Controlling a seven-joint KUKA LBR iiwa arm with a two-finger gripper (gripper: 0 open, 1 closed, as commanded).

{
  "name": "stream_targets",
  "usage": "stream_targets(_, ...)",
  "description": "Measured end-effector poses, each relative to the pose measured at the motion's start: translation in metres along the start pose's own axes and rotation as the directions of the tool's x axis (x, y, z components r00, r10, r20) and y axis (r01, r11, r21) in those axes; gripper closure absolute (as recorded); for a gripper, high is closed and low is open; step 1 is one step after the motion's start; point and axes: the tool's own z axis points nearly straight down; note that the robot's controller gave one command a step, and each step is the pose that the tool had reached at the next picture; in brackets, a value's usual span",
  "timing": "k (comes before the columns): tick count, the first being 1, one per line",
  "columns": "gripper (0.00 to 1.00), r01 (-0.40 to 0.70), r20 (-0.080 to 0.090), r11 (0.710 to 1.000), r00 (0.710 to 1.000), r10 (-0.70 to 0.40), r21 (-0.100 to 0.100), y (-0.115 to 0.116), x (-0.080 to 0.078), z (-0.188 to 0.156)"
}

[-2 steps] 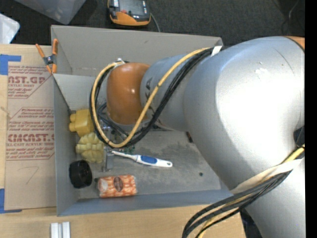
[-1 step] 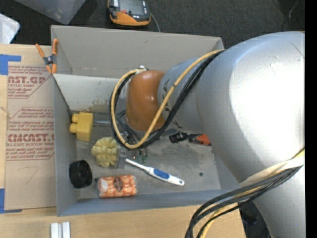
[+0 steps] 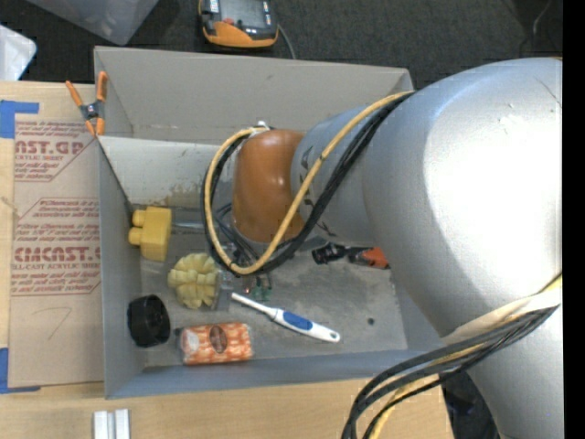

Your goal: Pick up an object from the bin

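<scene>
The gripper (image 3: 230, 262) hangs low in the grey bin (image 3: 117, 273), just beside one pale yellow knobbly lump (image 3: 194, 282); whether it is open or closed I cannot tell. Round about lie one yellow block (image 3: 151, 233), one black round cap (image 3: 147, 321), one orange packet (image 3: 216, 343), one white-and-blue toothbrush (image 3: 285, 316) and one black-and-orange tool (image 3: 352, 255).

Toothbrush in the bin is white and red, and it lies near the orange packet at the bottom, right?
Not quite. The camera view shows the toothbrush is white and blue, not white and red. The rest is right: it lies near the orange packet at the bottom of the bin.
</scene>
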Motion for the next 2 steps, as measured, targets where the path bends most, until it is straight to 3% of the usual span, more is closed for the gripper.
stream_targets(1,1.00,0.001,-0.011,1.000,1.000,-0.001,0.003,-0.001,0.003,-0.028)
stream_targets(2,1.00,0.001,-0.003,1.000,1.000,-0.001,0.000,0.000,0.001,-0.067)
